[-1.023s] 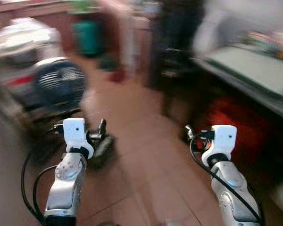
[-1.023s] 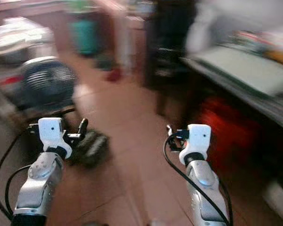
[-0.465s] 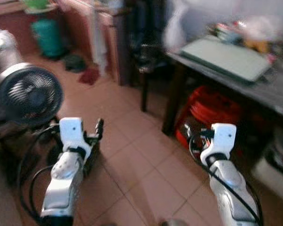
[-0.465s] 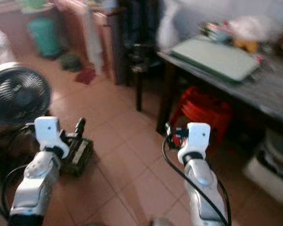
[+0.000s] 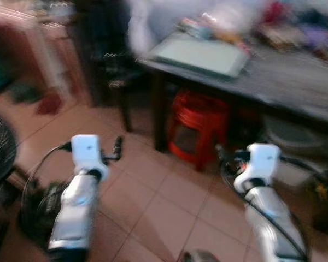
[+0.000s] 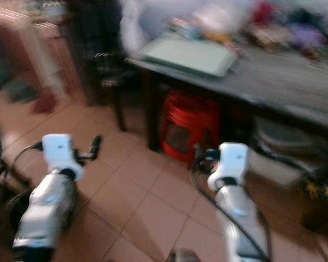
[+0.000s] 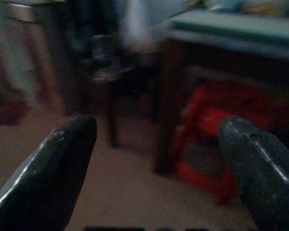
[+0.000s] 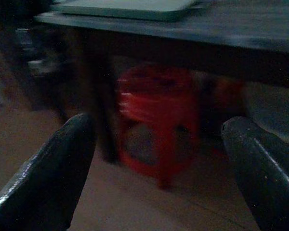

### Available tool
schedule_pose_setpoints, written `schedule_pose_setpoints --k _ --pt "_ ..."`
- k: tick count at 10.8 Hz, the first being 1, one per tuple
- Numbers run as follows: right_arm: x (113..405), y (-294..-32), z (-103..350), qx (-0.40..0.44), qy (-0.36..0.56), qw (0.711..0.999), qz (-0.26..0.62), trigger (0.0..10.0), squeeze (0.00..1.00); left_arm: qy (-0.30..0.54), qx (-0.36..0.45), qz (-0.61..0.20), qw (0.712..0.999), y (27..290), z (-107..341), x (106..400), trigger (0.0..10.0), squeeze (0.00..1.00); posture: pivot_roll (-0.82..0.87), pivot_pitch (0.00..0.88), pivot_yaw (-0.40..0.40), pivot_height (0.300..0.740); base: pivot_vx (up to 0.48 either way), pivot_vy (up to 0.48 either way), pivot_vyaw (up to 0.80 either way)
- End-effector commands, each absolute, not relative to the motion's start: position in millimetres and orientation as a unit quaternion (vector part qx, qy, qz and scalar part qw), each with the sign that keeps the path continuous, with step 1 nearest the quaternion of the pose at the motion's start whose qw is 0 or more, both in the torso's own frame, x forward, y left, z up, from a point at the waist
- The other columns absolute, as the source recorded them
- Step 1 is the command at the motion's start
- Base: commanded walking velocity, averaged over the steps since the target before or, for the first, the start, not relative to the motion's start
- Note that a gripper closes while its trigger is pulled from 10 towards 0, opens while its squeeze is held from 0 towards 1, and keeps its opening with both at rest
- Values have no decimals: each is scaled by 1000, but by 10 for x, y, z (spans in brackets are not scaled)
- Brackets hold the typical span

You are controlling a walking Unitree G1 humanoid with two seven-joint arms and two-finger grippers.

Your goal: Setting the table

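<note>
Standing blurred ahead: dark table [image 5: 295, 82], pale green board [image 5: 199, 54] on top.

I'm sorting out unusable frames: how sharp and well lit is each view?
Both eye views: motion-smeared, daylit; table clutter unreadable, red stool soft. Both wrist views: dim and soft; left tool and right tool open, dark fingers framing the stool.

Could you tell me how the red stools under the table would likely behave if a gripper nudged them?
The red stools look like moulded plastic, so probably light and stiff. They appear stacked, so they may move together or the top one might shift. Their legs rest on smooth floor tiles, so they would likely slide rather than tip. The views are blurred.
</note>
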State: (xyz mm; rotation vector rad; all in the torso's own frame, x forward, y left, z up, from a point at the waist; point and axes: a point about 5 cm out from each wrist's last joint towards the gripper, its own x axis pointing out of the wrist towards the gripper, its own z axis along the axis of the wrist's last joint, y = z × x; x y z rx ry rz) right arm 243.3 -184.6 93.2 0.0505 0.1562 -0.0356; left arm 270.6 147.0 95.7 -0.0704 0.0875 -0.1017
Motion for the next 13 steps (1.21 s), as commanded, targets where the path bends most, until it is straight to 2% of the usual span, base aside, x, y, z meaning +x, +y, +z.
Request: schedule_pose_setpoints --k 1,3,7,10,13 --pt "2453 -1807 997 29 65 997 -12 10000 0 35 -15 -43 998 1544 989 2698 10000 0 -43 0 39 740 0 0 -800" --pt "2424 -1838 982 20 66 997 -26 10000 0 12 -21 -54 998 1486 1026 2650 10000 0 -48 0 34 740 0 0 -800" --pt "2329 -1846 964 14 62 997 -38 10000 0 49 -2 -38 998 1566 845 2466 10000 0 -47 0 46 740 0 0 -800" --pt "2458 -1843 1048 14 44 998 -33 10000 0 32 -2 -46 998 1512 937 2550 10000 0 -49 0 49 740 0 0 -800" --pt "2402 -1821 1046 20 42 999 -22 10000 0 40 -1 -51 998 1509 924 2524 10000 0 -50 0 48 740 0 -444 0"
